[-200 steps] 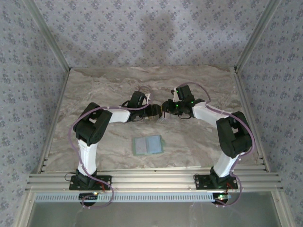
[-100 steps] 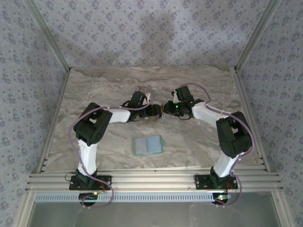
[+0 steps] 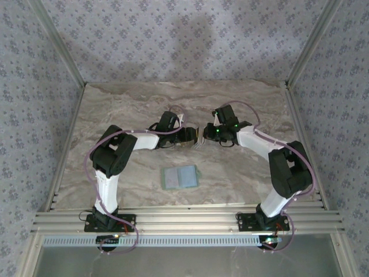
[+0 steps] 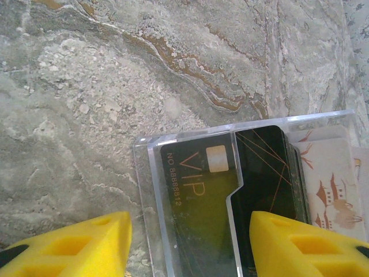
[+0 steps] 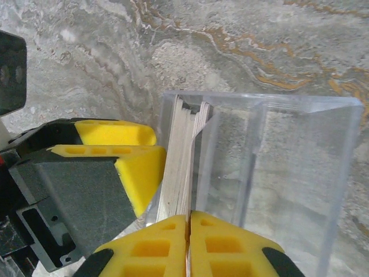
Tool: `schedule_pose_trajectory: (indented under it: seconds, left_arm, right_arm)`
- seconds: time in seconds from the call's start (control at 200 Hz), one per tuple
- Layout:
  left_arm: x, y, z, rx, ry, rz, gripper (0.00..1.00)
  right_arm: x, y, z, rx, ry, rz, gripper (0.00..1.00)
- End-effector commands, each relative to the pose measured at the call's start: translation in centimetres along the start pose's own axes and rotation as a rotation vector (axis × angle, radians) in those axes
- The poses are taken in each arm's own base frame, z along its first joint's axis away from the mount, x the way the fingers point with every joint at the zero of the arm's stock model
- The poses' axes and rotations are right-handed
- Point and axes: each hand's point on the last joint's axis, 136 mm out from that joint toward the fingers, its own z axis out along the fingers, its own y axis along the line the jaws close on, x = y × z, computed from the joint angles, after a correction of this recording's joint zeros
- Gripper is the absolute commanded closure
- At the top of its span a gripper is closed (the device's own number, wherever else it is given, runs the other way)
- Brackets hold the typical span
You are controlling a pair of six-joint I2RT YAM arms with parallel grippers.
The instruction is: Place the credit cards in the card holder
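The sage-green card holder (image 3: 180, 177) lies open and flat on the marble table, nearer the arm bases. Farther back, between the two arms, a clear plastic case (image 4: 190, 231) holds several credit cards (image 4: 262, 173): a dark VIP one, black ones and a pale one. My left gripper (image 4: 190, 242) is open, its yellow fingertips (image 5: 141, 170) set against the case front. In the right wrist view the cards (image 5: 180, 167) stand on edge inside the case (image 5: 277, 173). My right gripper (image 5: 188, 218) is shut on the thin edge of the outermost card. From above, both grippers (image 3: 193, 137) (image 3: 207, 134) meet at the case.
The table (image 3: 127, 109) is bounded by aluminium posts and patterned cloth walls, with a slotted rail (image 3: 184, 222) along its near edge. Open marble lies left, right and behind the arms.
The right gripper has drawn a little to the right, away from the left one, still pinching the card. The left arm and the card holder have stayed put.
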Motion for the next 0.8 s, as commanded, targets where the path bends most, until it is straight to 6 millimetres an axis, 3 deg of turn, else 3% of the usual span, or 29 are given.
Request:
schedule_pose_trajectory:
  seconds: [0.0,0.3,0.47,0.795]
  left_arm:
    - [0.1,-0.3,0.6,-0.001,0.010,0.014,0.44]
    - [0.1,-0.4,0.5,-0.001,0.010,0.016,0.44]
    - [0.0,-0.9,0.1,0.016,0.005,0.023,0.44]
    - [-0.5,-2.7,-2.7,0.051,-0.039,0.062,0.42]
  right_arm:
    - [0.3,-0.3,-0.8,0.030,-0.006,-0.006,0.90]
    - [0.1,-1.3,-1.7,0.083,-0.031,0.002,0.95]
    - [-0.4,-2.3,-3.2,0.146,-0.085,0.009,0.95]
    - [-0.9,-3.1,-5.9,0.202,-0.178,0.022,0.98]
